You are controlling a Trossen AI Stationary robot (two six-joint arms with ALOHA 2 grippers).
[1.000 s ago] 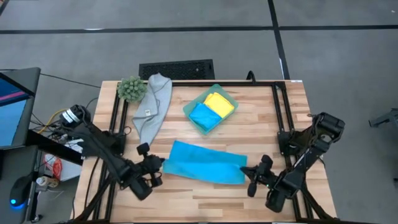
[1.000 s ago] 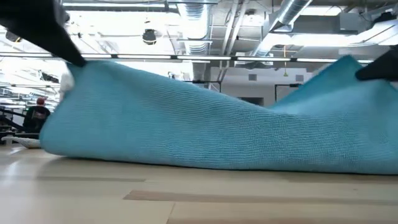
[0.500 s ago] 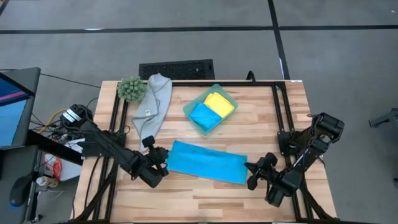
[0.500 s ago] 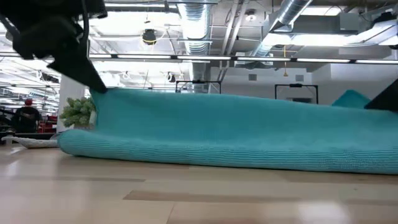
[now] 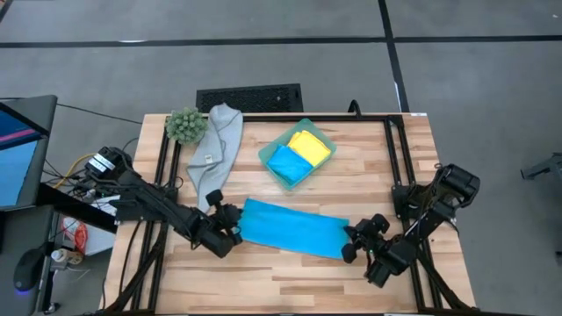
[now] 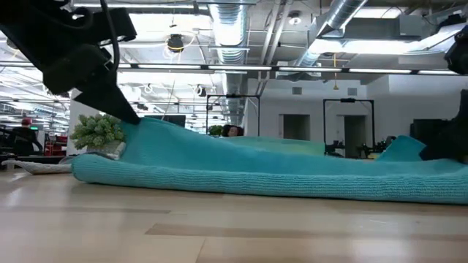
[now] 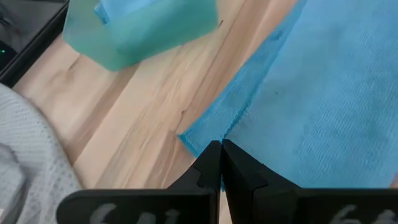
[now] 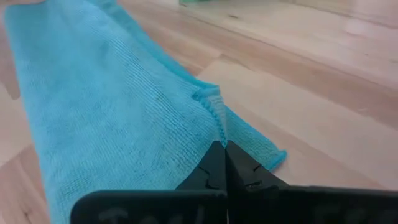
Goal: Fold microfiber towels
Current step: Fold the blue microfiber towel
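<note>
A sky-blue towel [image 5: 291, 226] lies folded over in two layers on the table's near middle. My left gripper [image 5: 235, 221] is shut on its left end, and my right gripper [image 5: 351, 242] is shut on its right end. A light grey towel [image 5: 215, 151] lies spread at the far left. A teal tray [image 5: 269, 158] holds a folded yellow towel [image 5: 310, 144] and a folded blue towel [image 5: 285, 162]. My left gripper pinches the upper layer's edge [image 7: 231, 127] near its far left corner, between its two shut fingers, slanting down from the near left. The lower layer's corner [image 7: 188, 138] sticks out beside the fingers on the table. The held corner [image 6: 139, 123] stands a little above the lower layer. My right gripper pinches the upper layer's corner [image 8: 213, 104] at the towel's right end between its two shut fingers, slanting down from the near right. The lower layer's corner [image 8: 273, 155] lies flat on the table beyond it. The held corner [image 6: 401, 146] is raised slightly.
A fuzzy green plant ball [image 5: 185, 125] stands at the far left corner beside the grey towel. Black frame rails [image 5: 392, 149] run along the table's sides. Bare wood [image 5: 290, 276] shows along the near edge.
Both grippers have gone down and toward the far edge with the towel's held edge. The upper layer, raised high a second ago, has sunk onto the lower layer; the fold at the near side has stayed on the table.
</note>
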